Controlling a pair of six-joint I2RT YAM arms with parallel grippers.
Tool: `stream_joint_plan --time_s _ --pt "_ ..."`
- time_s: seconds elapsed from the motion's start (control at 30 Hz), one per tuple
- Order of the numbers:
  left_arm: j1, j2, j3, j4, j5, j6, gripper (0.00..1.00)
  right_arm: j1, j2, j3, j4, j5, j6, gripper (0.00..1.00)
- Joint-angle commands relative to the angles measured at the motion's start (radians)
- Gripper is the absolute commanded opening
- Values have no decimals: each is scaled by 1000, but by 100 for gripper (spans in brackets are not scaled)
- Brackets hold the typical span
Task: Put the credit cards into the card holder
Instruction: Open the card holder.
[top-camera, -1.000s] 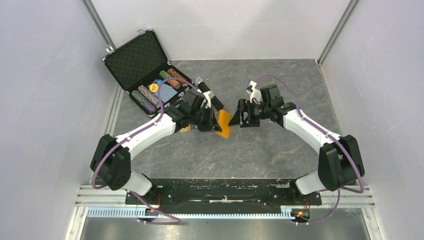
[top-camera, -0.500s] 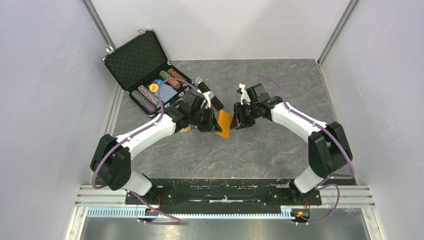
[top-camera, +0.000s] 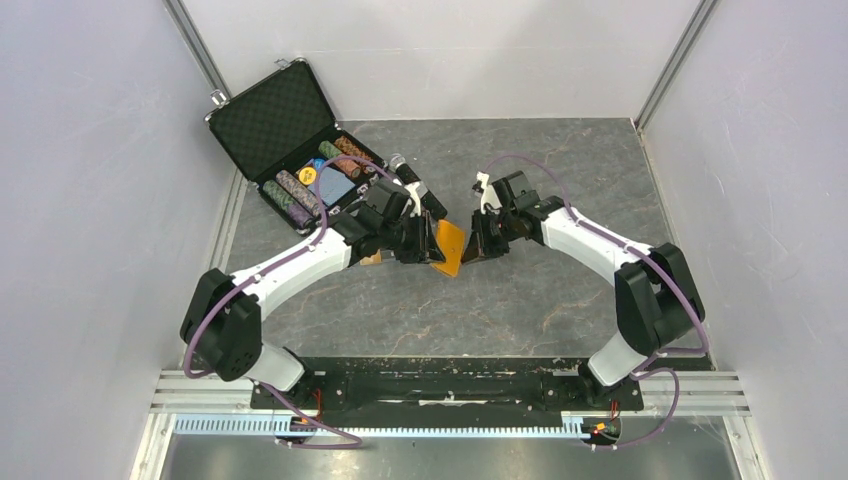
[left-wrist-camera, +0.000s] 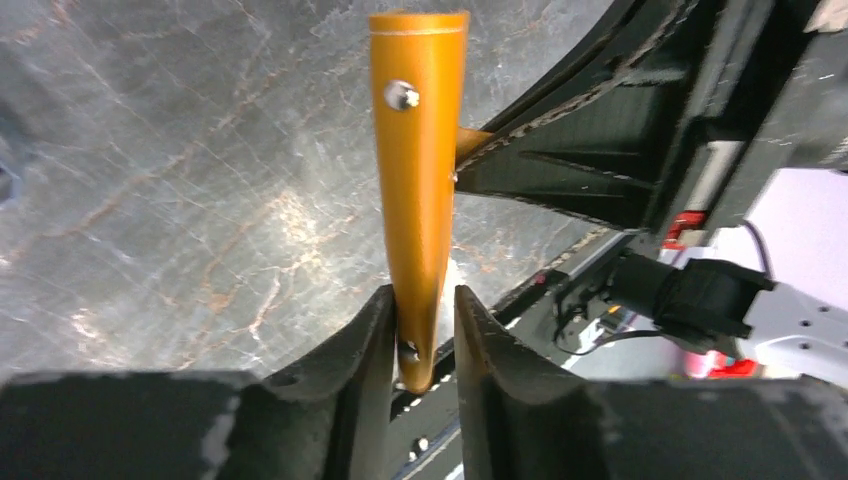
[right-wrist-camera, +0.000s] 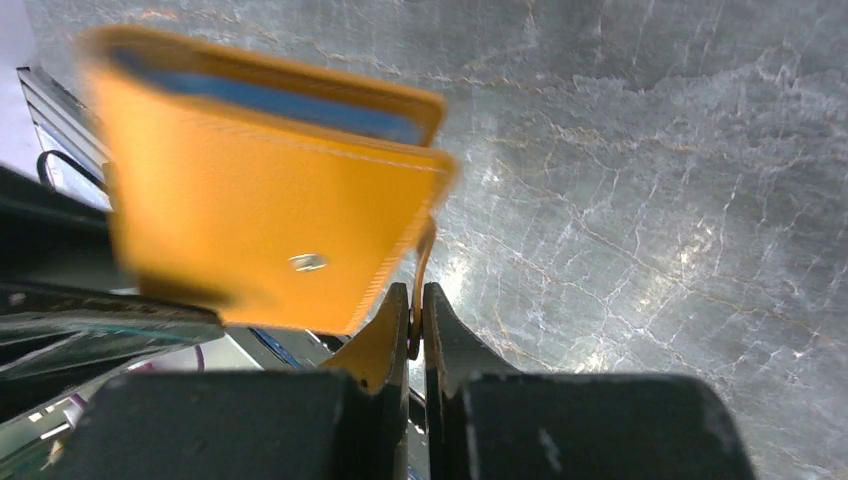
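Jaws on the left arm straddle one end of the card holder, with one finger against the orange leather and a sliver of light showing at the other, so I can't tell whether they truly pinch it. The holder is held edge-up near the middle of the surface, the left arm reaching it from 9 o'clock and the right arm from 3 o'clock. Over there the right jaws are clenched on just a thin lip of the holder's flap. That is my worry: if the left side is slack, the whole weight hangs from that narrow bite, and the holder could swing, twist out and drop. If both sides grip and pull apart, it may skew instead of opening cleanly for the credit cards, of which I can pick out only a blue edge.
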Motion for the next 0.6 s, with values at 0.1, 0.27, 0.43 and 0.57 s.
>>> stream_joint_plan --time_s 0.1,0.27,0.43,0.57 --pt "2 -113 50 -27 -202 42 74 -1 -76 206 -53 -18 -194 0" --pt "4 -200 85 -59 -378 164 91 -2 -117 283 -83 -82 -322 0" --pt "8 -223 125 -89 -419 352 95 -1 -82 375 -186 -177 -437 0" --pt "7 -228 132 -100 -342 506 96 -1 -47 420 -253 -239 -496 0"
